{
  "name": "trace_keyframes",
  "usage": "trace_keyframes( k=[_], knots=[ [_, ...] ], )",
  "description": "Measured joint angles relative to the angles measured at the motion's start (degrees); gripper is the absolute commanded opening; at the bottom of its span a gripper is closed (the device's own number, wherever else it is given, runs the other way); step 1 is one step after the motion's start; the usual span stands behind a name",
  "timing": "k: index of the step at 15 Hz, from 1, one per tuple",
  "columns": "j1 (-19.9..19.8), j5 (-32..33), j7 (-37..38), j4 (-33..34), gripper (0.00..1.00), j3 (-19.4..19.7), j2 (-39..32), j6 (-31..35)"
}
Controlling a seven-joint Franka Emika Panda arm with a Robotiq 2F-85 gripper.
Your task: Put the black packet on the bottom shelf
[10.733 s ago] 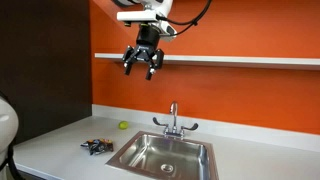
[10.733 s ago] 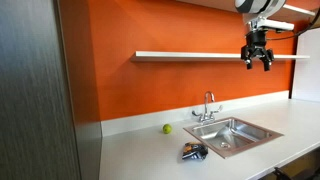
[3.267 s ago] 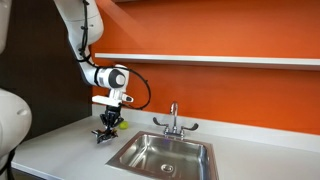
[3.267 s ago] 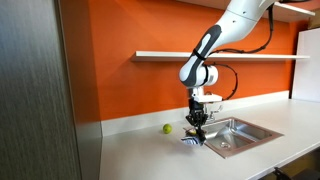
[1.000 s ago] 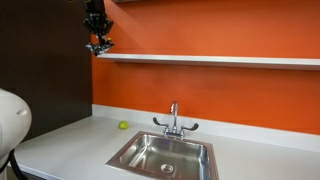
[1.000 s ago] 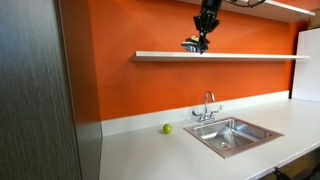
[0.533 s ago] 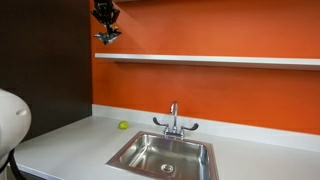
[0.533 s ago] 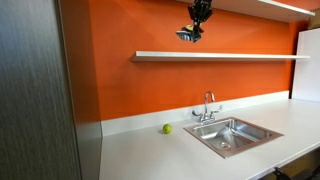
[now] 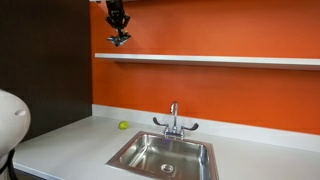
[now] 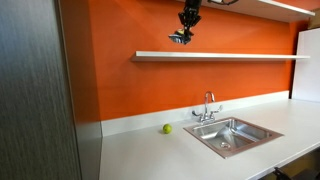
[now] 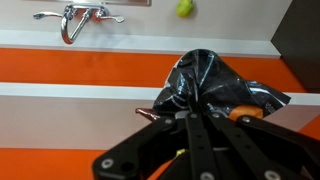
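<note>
Though our end effector (image 9: 119, 39) pinches the black packet (image 11: 205, 80), we haven't reached the shelf (image 9: 220, 60) at six o'clock

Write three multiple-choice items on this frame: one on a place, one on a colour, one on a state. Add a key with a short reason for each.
1. Where is the black packet?
A. On the floor
B. In the air, higher than the shelf
C. Inside a cupboard

2. What colour is the small ball on the counter?
A. Red
B. Blue
C. Yellow-green

3. What state is the hand in?
A. Shut on the black packet
B. Open and empty
C. Out of every view

Key:
1 B: both exterior views show the packet hanging above shelf level.
2 C: the ball looks yellow-green in both exterior views.
3 A: the wrist view shows the packet gripped between the fingers.
</note>
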State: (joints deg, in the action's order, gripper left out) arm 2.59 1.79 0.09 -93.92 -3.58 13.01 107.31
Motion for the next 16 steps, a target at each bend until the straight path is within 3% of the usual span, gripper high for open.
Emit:
trace_keyframes(
  k=[16],
  knots=[
    [0.0, 0.0, 1.6, 18.2, 0.01, 1.3, -19.9, 0.7]
  ],
)
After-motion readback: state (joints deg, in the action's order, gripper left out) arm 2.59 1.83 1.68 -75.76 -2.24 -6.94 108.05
